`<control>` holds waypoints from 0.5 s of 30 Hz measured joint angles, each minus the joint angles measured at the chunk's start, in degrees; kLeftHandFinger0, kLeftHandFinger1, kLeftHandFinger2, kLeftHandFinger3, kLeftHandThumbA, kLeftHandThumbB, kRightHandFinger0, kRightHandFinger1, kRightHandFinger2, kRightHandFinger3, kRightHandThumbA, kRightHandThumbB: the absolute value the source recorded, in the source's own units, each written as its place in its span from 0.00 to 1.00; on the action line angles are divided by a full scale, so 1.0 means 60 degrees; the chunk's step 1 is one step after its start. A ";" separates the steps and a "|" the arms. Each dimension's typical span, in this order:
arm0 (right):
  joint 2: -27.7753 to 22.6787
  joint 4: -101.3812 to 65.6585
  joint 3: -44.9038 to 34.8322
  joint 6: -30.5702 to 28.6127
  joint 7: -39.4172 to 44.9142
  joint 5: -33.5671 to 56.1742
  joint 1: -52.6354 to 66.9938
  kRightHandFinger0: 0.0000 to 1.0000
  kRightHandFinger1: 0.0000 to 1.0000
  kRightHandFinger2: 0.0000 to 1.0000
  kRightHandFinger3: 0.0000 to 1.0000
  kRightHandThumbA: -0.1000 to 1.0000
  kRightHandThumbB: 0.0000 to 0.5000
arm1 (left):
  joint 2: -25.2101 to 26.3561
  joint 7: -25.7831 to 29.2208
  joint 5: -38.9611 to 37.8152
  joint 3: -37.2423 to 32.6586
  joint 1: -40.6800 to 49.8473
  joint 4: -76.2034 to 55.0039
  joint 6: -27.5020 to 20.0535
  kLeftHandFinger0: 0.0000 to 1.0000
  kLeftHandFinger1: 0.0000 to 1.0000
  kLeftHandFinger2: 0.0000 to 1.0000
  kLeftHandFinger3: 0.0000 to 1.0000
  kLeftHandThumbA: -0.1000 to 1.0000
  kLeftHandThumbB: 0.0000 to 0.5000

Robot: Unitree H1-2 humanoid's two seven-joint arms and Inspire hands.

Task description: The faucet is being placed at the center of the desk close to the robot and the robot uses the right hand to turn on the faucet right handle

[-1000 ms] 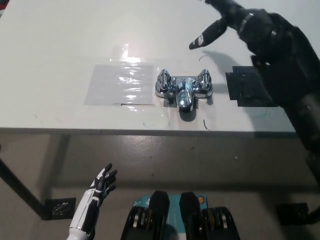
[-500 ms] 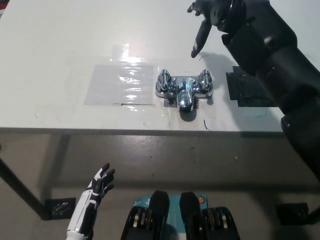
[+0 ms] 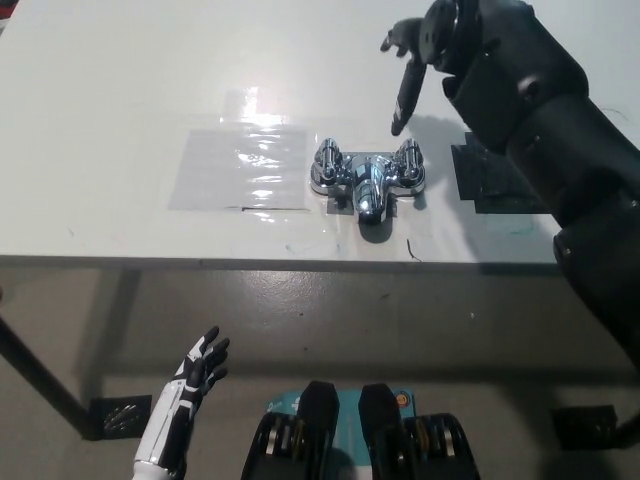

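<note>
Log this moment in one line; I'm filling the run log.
right hand: open, poised by right handle of faucet, no contact | left hand: open, resting below desk edge

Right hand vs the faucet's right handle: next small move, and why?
Probably lower the black right hand slightly toward the robot, onto the right handle of the chrome two-handled faucet. The hand is open, fingertips pointing down just beyond that handle, touching nothing. The white left hand rests open below the edge of the white desk.
</note>
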 measured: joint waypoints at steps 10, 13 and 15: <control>0.0002 0.0497 -0.0561 -0.0003 -0.0061 0.0134 0.0027 1.00 1.00 1.00 1.00 0.94 0.79 | 0.0001 0.0003 0.0013 0.0004 -0.0029 0.0003 0.0003 1.00 1.00 1.00 1.00 1.00 0.26; 0.0002 0.0496 -0.0592 0.0002 -0.0101 0.0130 0.0033 1.00 1.00 1.00 1.00 0.92 0.85 | 0.0001 0.0003 0.0026 0.0006 -0.0066 0.0003 0.0003 1.00 1.00 1.00 1.00 1.00 0.24; 0.0002 0.0487 -0.0605 0.0021 -0.0118 0.0130 0.0043 1.00 1.00 1.00 1.00 0.92 0.84 | 0.0001 0.0003 0.0039 0.0007 -0.0098 0.0005 0.0001 1.00 1.00 1.00 1.00 1.00 0.22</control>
